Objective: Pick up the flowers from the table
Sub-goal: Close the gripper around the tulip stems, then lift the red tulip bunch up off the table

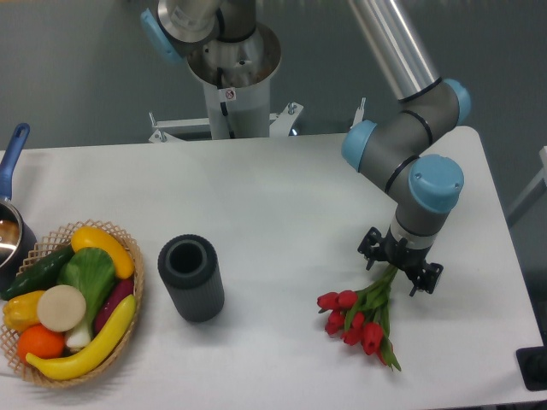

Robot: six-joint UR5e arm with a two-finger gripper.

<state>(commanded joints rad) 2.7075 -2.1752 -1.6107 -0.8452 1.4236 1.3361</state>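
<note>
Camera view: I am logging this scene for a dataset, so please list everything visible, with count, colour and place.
flowers: one bunch, red tulips with green leaves and stems, lying on the table at right front
table: one, white, fills most of the view
cylinder: one, dark grey, hollow, upright, left of centre
basket: one, tan wicker, front left, holding colourful vegetables
pot: one, dark with a blue handle, left edge, partly cut off
robot base: one, grey, behind the table
arm: one, grey with light blue caps, over the right side
end effector: one, black, fingers down either side of the flower stems; cannot tell whether closed
</note>
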